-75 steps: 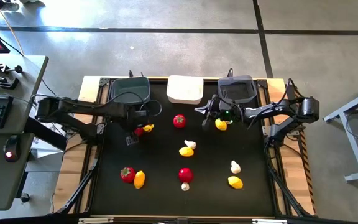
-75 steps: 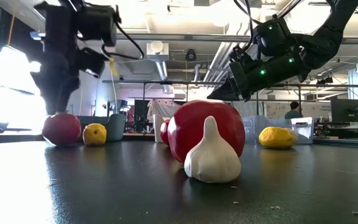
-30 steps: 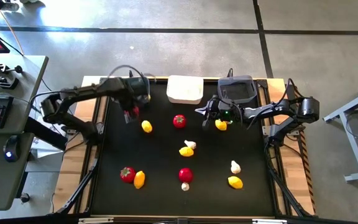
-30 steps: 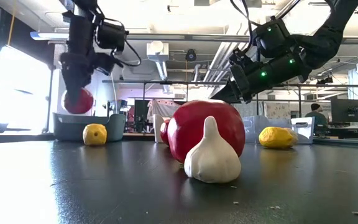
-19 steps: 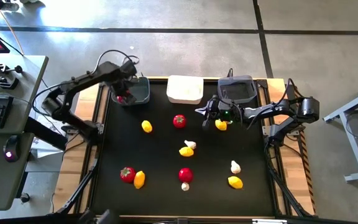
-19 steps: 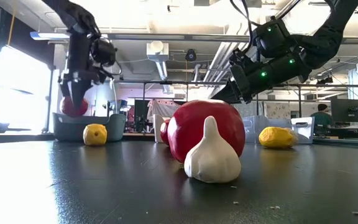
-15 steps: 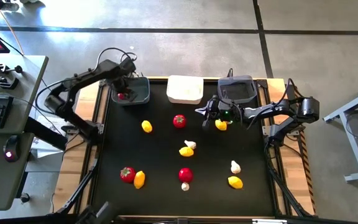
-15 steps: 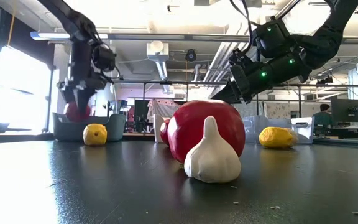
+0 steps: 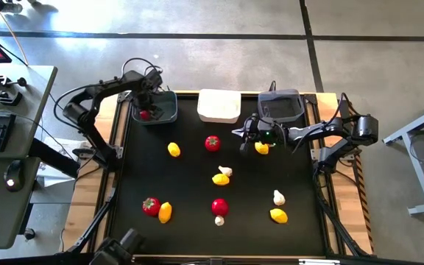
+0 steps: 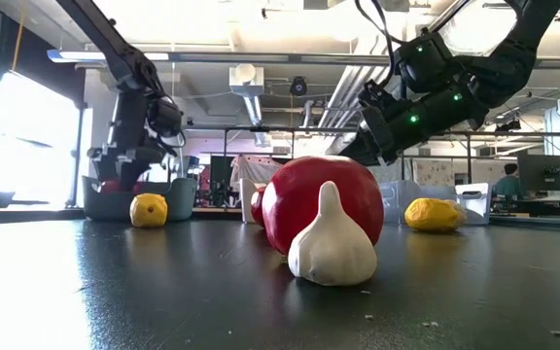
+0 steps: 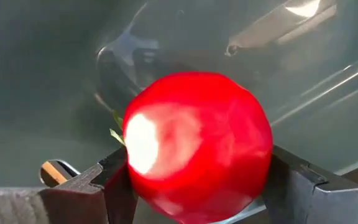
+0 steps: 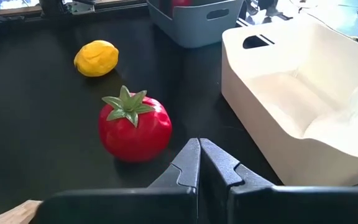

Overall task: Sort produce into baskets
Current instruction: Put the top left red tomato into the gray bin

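A black table top [image 9: 190,184] carries three bins along its far edge: a dark grey bin [image 9: 155,107] at the left, a white bin [image 9: 219,105] in the middle and another dark grey bin [image 9: 280,106] at the right. Toy produce lies scattered on the black surface. Nearest the bins are a lemon [image 9: 174,149], a tomato [image 9: 212,143] and another lemon [image 9: 262,148]. At the centre a garlic bulb [image 9: 226,171] touches a lemon [image 9: 219,179]. Toward the near edge, a tomato [image 9: 151,205] sits just beside a lemon [image 9: 165,212], a tomato [image 9: 219,207] touches a garlic bulb [image 9: 219,220], and a garlic bulb [image 9: 278,197] lies near a lemon [image 9: 278,216].
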Available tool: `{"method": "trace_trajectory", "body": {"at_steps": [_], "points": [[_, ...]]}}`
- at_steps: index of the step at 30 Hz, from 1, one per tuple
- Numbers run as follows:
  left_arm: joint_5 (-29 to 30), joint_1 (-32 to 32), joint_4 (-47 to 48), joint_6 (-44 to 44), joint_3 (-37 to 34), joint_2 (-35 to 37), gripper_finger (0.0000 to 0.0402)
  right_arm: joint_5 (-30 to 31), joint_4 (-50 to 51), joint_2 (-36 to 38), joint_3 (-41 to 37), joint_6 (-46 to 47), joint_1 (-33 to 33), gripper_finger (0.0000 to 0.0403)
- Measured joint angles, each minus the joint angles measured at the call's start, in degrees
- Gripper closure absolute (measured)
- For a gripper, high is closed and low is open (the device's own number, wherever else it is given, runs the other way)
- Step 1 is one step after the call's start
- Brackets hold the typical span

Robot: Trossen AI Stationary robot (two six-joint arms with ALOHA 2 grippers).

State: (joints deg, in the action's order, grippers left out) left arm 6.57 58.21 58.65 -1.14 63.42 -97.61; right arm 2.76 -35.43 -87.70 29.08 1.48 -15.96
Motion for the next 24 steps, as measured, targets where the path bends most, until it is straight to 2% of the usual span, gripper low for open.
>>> {"method": "trace_trajectory", "body": {"at_steps": [11, 17, 24], "points": [[0.66, -2.0, 0.57, -1.47, 0.0, 0.09, 0.0112, 0.0, 0.6, 0.0, 0.0, 0.0, -0.01, 0.0403], [1.21, -2.02, 2.2, -2.09, 0.07, 0.12, 0.0111, 0.0, 0.6, 0.0, 0.0, -0.23, 0.0, 0.0403], [6.17, -1.94, 3.06, -3.6, 0.77, 0.1, 0.013, -0.02, 0.61, 0.0, 0.0, -0.39, 0.0, 0.0403]]}}
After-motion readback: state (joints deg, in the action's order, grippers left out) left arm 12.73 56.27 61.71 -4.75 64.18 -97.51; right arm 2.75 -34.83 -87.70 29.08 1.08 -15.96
